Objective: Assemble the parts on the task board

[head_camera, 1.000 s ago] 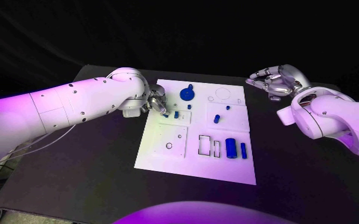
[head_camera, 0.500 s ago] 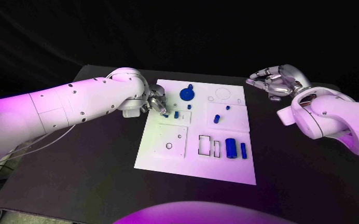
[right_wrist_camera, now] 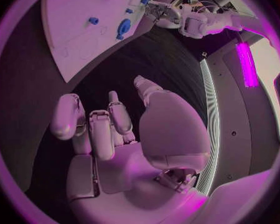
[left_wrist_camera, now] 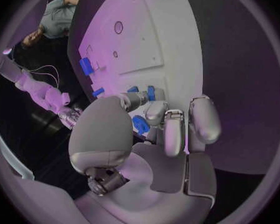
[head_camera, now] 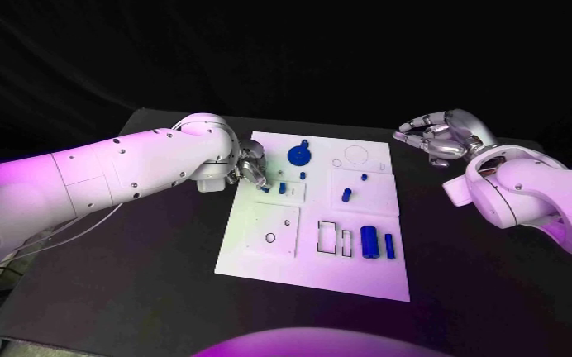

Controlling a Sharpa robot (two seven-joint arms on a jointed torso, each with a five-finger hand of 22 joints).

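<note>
The white task board lies in the middle of the black table. My left hand is over the board's left edge, where it pinches a small blue part between thumb and a finger, just above the board. A blue peg stands right beside those fingertips. A round blue part sits at the far end, two small pegs in the middle, and a blue cylinder with a blue bar to the right. My right hand hovers off the board's far right corner, fingers loosely bent, holding nothing.
Two empty rectangular recesses lie left of the cylinder. A square plate with a small hole takes up the board's left side. The right wrist view shows the board and my left hand across the table.
The whole picture has shifted slightly, so the camera moved. Neither hand nor any part has visibly moved on the board.
</note>
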